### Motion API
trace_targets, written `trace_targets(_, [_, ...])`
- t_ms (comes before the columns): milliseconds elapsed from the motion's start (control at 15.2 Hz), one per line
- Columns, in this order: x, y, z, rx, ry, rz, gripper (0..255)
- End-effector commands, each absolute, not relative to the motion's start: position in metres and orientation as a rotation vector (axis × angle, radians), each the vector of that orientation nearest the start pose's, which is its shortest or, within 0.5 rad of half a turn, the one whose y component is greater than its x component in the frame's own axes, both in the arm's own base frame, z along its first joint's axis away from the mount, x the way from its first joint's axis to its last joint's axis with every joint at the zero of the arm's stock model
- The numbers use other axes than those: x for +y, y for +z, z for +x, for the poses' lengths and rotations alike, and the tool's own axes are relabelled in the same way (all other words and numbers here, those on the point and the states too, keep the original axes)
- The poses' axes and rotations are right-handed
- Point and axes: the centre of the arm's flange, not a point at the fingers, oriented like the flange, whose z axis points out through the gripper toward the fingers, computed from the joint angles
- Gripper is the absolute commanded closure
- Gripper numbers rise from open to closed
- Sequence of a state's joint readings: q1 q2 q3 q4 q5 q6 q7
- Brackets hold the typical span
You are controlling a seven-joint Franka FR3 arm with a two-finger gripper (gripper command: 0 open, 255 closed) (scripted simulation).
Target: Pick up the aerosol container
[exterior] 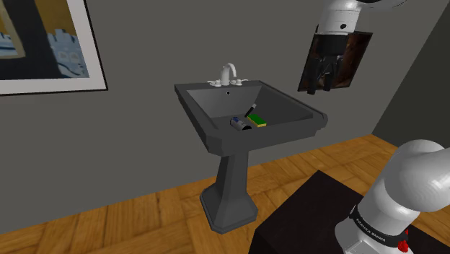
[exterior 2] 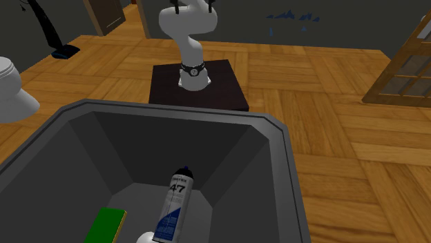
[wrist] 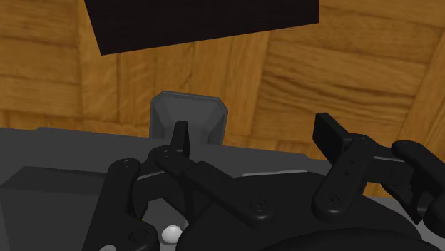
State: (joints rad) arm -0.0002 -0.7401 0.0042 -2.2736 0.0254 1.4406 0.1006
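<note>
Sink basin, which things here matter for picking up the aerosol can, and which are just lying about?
For the job:
aerosol can, lying in the basin
gripper, open

Just lying about:
green sponge beside the can
faucet
framed picture

The fingers (wrist: pixel 329 135) are all black. Behind them the sink (wrist: pixel 64 153) is dark grey all over. Past their tips the floor (wrist: pixel 371 64) is warm brown wood laid in a parquet pattern, and the stand (wrist: pixel 207 21) on it is black. The aerosol can (exterior 2: pixel 176 207) is white with a blue label panel, a black cap and a black "47". The block (exterior 2: pixel 105 224) beside it is bright green, with a yellow edge in the shoulder view. The faucet (exterior: pixel 228 73) is white, the wall (exterior: pixel 144 43) plain grey, and the arm (exterior 2: pixel 188 24) white with a dark band.
</note>
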Motion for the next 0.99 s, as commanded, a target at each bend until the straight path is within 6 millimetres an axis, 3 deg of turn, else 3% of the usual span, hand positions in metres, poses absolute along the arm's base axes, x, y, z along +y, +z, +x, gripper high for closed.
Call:
trace_targets(0, [0.005,0.604,0.306,0.149,0.147,-3.117,0])
trace_targets(924, [-0.044,0.493,0.451,0.183,0.175,-3.069,0])
